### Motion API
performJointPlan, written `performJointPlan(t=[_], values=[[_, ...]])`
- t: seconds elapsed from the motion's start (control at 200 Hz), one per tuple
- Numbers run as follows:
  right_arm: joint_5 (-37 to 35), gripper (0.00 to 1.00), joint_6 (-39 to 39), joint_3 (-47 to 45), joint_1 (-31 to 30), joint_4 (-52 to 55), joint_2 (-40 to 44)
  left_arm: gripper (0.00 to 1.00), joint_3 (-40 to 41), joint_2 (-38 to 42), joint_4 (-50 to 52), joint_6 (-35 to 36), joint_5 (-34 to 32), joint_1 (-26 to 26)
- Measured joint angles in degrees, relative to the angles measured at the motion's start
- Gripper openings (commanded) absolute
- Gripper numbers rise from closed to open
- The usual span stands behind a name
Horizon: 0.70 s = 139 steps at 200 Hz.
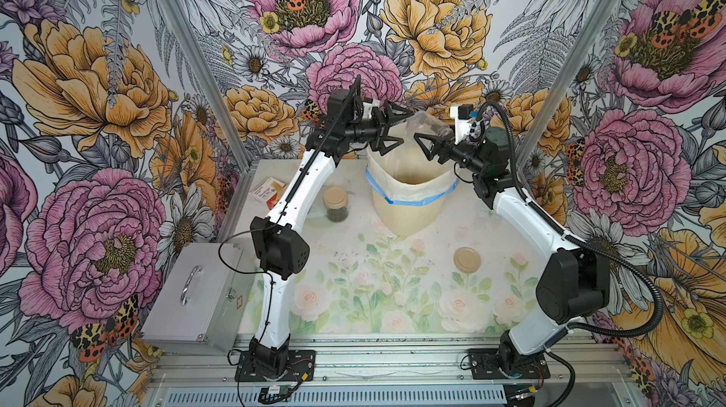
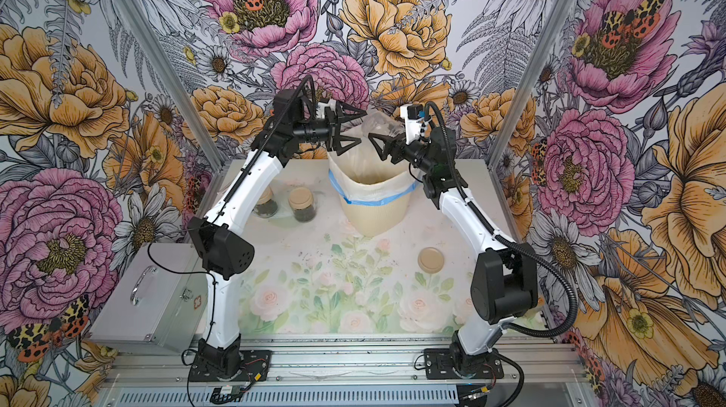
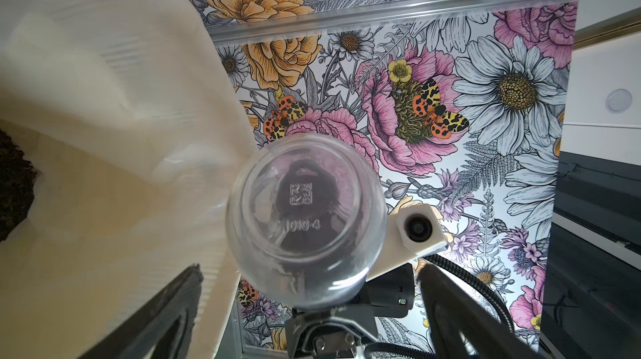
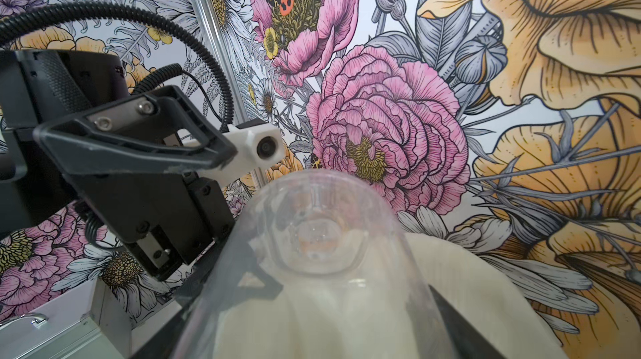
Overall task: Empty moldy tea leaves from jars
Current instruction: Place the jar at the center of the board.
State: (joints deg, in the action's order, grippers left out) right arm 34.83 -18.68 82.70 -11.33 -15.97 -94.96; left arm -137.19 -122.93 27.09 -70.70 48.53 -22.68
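My right gripper [image 1: 430,133] [image 4: 312,326] is shut on a clear empty jar [image 1: 426,123] [image 2: 379,123] [image 4: 329,253], tipped on its side above the cream bin [image 1: 406,208] [image 2: 371,212]. The jar's base [image 3: 305,218] faces my left gripper [image 1: 398,126] [image 2: 355,124] [image 3: 312,270], which hangs open just beside it with nothing between its fingers. A dark heap of tea leaves [image 3: 14,180] lies inside the bin's bag. Two lidded jars [image 2: 301,204] [image 2: 266,202] with dark leaves stand left of the bin, one partly behind the left arm. A loose tan lid [image 1: 467,259] lies on the table.
A silver metal case [image 1: 196,295] sits at the table's left edge. A small white and red box [image 1: 269,191] lies behind the left arm. Dark crumbs [image 1: 345,257] are scattered on the floral mat. Patterned walls close in on three sides.
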Motion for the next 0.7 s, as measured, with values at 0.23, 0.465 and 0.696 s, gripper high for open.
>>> performJointPlan(t=[0.23, 0.465, 0.696], values=[[-0.8, 0.56, 0.3, 1.0, 4.6, 7.1, 2.2, 0.99, 8.5, 7.4, -0.3, 3.7, -1.7, 2.8], [-2.4, 0.56, 2.1, 1.0, 12.4, 14.8, 8.8, 0.99, 20.0, 16.7, -0.9, 10.2, -4.4, 7.0], [-3.8, 0.55, 3.3, -4.0, 20.1, 19.8, 17.4, 0.99, 35.5, 27.5, -1.0, 17.0, -7.5, 11.0]])
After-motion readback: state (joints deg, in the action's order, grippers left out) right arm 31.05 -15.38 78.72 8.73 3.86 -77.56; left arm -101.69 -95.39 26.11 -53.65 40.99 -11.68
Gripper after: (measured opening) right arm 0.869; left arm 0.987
